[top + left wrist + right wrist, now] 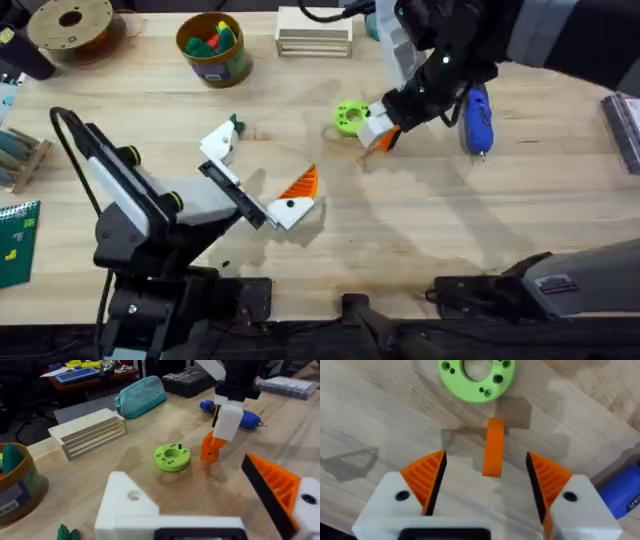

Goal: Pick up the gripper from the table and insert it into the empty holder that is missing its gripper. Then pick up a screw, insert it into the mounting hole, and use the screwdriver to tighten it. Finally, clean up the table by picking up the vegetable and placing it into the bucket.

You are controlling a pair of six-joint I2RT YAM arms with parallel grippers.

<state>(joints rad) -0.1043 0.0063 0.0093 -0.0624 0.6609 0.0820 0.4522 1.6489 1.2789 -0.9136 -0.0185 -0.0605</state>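
Pale wooden table [520, 220], grain running across, soft arm shadows on it. At the far left corner, a brown spool [70, 25]; next along the far edge, the bucket [213, 47], yellow-rimmed, with bright toys inside, then a stack of wooden slats [314, 32]. Left of the middle, the left gripper [258, 170], spread wide and holding nothing: one side the bare white holder [218, 143], the other white with an orange ribbed pad. Just beside the holder's tip, on the wood, the vegetable [235, 124]. Near the middle, a green disc [351, 117]. Close to its right, the right gripper [380, 130], pointed down at the table. Further right, flat on the wood, the screwdriver [477, 118]. At the right edge, a clear case [622, 125]. From the left wrist: a teal pouch [141, 395] behind the slats, a small dark screw [179, 446] upright on the disc, and beyond the table's far edge a dim room with a cluttered bench. From the right wrist: the gripper [493, 454], an orange wedge on the table just short of the disc, sitting between the broadly parted fingers [426, 477] and touching neither.
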